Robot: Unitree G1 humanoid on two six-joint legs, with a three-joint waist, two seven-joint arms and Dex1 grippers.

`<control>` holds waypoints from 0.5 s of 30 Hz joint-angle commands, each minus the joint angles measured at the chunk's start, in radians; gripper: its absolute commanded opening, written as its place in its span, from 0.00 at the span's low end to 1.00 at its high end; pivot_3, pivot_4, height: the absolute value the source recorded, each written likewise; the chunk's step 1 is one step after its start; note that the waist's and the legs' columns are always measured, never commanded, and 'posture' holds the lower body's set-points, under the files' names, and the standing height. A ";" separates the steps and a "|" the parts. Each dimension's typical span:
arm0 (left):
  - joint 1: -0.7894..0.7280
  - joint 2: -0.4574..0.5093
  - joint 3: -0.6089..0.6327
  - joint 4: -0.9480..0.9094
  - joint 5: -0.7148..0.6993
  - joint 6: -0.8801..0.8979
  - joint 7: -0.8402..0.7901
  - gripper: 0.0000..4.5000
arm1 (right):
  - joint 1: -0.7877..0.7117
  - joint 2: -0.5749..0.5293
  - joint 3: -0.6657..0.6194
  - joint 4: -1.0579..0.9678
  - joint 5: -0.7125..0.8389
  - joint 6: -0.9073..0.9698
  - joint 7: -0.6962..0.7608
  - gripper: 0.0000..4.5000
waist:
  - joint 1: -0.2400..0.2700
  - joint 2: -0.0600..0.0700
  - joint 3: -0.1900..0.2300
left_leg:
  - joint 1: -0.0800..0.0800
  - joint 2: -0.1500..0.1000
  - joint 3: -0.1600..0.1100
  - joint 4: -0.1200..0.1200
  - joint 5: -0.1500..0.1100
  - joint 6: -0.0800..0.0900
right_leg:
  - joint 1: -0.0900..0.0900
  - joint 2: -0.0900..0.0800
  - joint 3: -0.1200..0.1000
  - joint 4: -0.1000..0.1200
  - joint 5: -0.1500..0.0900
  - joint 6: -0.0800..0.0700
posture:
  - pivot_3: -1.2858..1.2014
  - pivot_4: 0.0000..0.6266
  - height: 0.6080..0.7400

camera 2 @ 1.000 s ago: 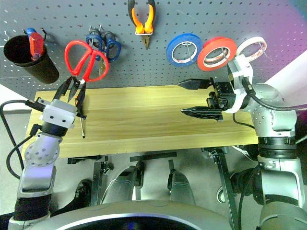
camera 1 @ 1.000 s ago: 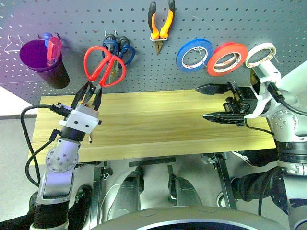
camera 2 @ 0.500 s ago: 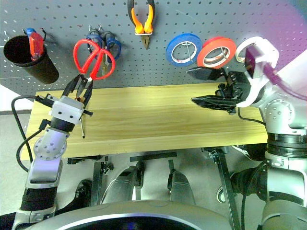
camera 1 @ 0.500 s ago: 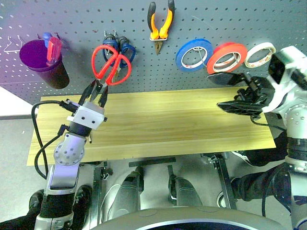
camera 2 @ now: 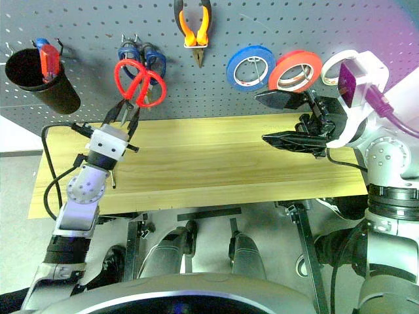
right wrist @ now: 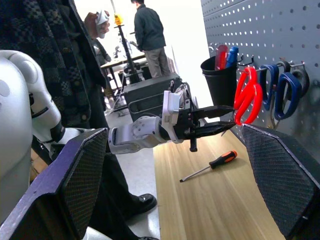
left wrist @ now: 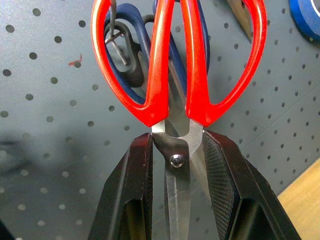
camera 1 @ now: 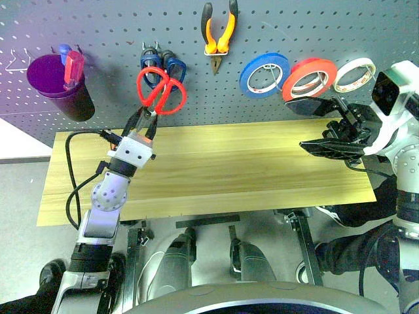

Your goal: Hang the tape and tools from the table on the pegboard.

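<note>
Left end effector [left wrist: 177, 165] clamped on red-handled scissors [left wrist: 176, 60], blade tips hidden, right end effector [camera 1: 314, 125] apart, empty

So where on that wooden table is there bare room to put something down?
Most of the light plank tabletop is bare, from its middle to the open right end effector. Only the slim orange-and-black screwdriver lies on it, under the left end effector holding red-handled scissors.

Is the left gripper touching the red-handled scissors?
Touching. In the left wrist view, the left gripper has both black fingers pressed against the red-handled scissors at the pivot, just below the handles, with no gap either side.
</note>
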 commanded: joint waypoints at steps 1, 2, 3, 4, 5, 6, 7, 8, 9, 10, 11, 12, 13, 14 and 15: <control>-0.030 -0.008 0.002 0.038 -0.038 0.013 -0.010 0.32 | 0.010 -0.022 -0.026 -0.041 0.002 -0.017 -0.003 1.00 | 0.001 0.000 0.000 | 0.000 0.000 0.000 0.000 0.000 0.000 | 0.000 0.000 0.000 0.001 0.000 0.000 | 0.49 0.52 1.00; -0.037 -0.007 0.002 0.044 -0.037 0.008 -0.006 0.41 | 0.012 -0.022 -0.027 -0.041 0.003 -0.017 -0.003 1.00 | 0.000 0.000 0.000 | 0.000 0.000 0.000 0.001 0.000 0.000 | 0.000 0.000 -0.001 0.002 0.000 0.000 | 0.49 0.52 1.00; -0.046 -0.004 0.001 0.051 -0.033 0.005 -0.003 0.49 | 0.014 -0.021 -0.027 -0.042 0.002 -0.018 -0.005 1.00 | 0.000 0.000 0.000 | 0.000 0.000 0.000 0.001 0.000 0.000 | 0.000 0.000 -0.001 0.003 0.000 0.000 | 0.49 0.52 1.00; -0.053 -0.003 -0.001 0.057 -0.032 0.003 -0.003 0.55 | 0.015 -0.021 -0.027 -0.041 0.001 -0.019 -0.006 1.00 | -0.001 0.000 0.000 | 0.000 0.000 0.000 0.002 0.000 0.000 | 0.000 -0.001 -0.001 0.003 0.000 0.000 | 0.49 0.52 1.00; -0.063 -0.006 0.004 0.065 -0.041 0.008 -0.001 0.63 | 0.016 -0.021 -0.026 -0.043 0.001 -0.021 -0.007 1.00 | -0.001 0.000 0.000 | 0.000 0.000 0.000 0.002 0.000 0.000 | 0.000 -0.001 -0.001 0.004 0.000 0.000 | 0.49 0.52 1.00; -0.069 -0.004 0.005 0.069 -0.045 0.010 -0.004 0.71 | 0.017 -0.020 -0.027 -0.044 0.003 -0.020 -0.008 1.00 | -0.001 0.000 0.000 | 0.000 0.000 0.001 0.003 0.000 0.000 | -0.001 -0.001 -0.001 0.004 0.000 0.000 | 0.49 0.52 1.00; -0.072 -0.002 0.005 0.073 -0.048 0.004 -0.007 0.78 | 0.016 -0.020 -0.028 -0.043 0.007 -0.018 -0.008 1.00 | -0.001 0.000 0.000 | 0.000 0.000 0.001 0.003 0.000 0.000 | -0.001 -0.001 -0.001 0.005 0.000 0.000 | 0.49 0.52 1.00; -0.071 -0.003 0.006 0.071 -0.054 0.002 -0.009 0.86 | 0.015 -0.020 -0.028 -0.042 0.008 -0.018 -0.008 1.00 | -0.001 0.000 0.000 | 0.000 0.000 0.001 0.003 0.000 0.000 | -0.001 -0.001 -0.001 0.006 0.000 0.000 | 0.49 0.52 1.00; -0.065 -0.004 0.006 0.063 -0.056 0.005 -0.011 0.94 | 0.016 -0.021 -0.027 -0.042 0.006 -0.018 -0.006 1.00 | -0.002 0.000 0.000 | 0.000 0.000 0.001 0.004 -0.001 0.001 | -0.001 -0.001 -0.001 0.006 0.000 0.000 | 0.49 0.52 1.00; -0.058 -0.005 0.006 0.053 -0.059 0.008 -0.011 1.00 | 0.016 -0.022 -0.026 -0.041 0.006 -0.019 -0.005 1.00 | -0.002 0.000 0.000 | 0.000 0.000 0.001 0.004 -0.001 0.001 | -0.001 -0.001 -0.001 0.006 0.000 0.000 | 0.49 0.53 1.00; -0.044 -0.005 0.002 0.040 -0.073 0.018 -0.029 1.00 | 0.016 -0.022 -0.026 -0.041 0.005 -0.020 -0.004 1.00 | -0.003 0.000 0.000 | 0.000 0.000 0.001 0.005 -0.001 0.002 | -0.001 -0.001 -0.001 0.006 0.000 0.000 | 0.49 0.53 1.00; -0.035 -0.004 -0.002 0.029 -0.083 0.026 -0.042 1.00 | 0.017 -0.022 -0.027 -0.042 0.006 -0.019 -0.005 1.00 | -0.004 0.000 0.000 | 0.000 0.000 0.001 0.005 -0.001 0.002 | -0.001 -0.001 -0.001 0.006 0.000 0.000 | 0.49 0.52 1.00; -0.025 -0.004 -0.001 0.017 -0.085 0.024 -0.043 1.00 | 0.018 -0.022 -0.027 -0.043 0.007 -0.019 -0.005 1.00 | -0.004 0.000 0.000 | 0.000 0.000 0.001 0.005 -0.001 0.001 | -0.001 -0.001 -0.001 0.006 0.000 0.000 | 0.49 0.52 1.00; -0.010 -0.005 0.003 -0.005 -0.091 0.035 -0.047 1.00 | 0.019 -0.020 -0.027 -0.043 0.008 -0.020 -0.004 1.00 | -0.004 0.000 0.000 | 0.000 0.000 0.001 0.006 -0.001 0.001 | -0.001 -0.001 -0.001 0.007 0.000 0.000 | 0.49 0.53 1.00; 0.001 -0.006 0.008 -0.022 -0.095 0.044 -0.047 1.00 | 0.020 -0.019 -0.027 -0.044 0.008 -0.020 -0.004 1.00 | -0.004 0.000 0.000 | 0.000 0.000 0.001 0.006 -0.001 0.001 | -0.001 -0.002 -0.001 0.007 0.000 0.000 | 0.49 0.52 1.00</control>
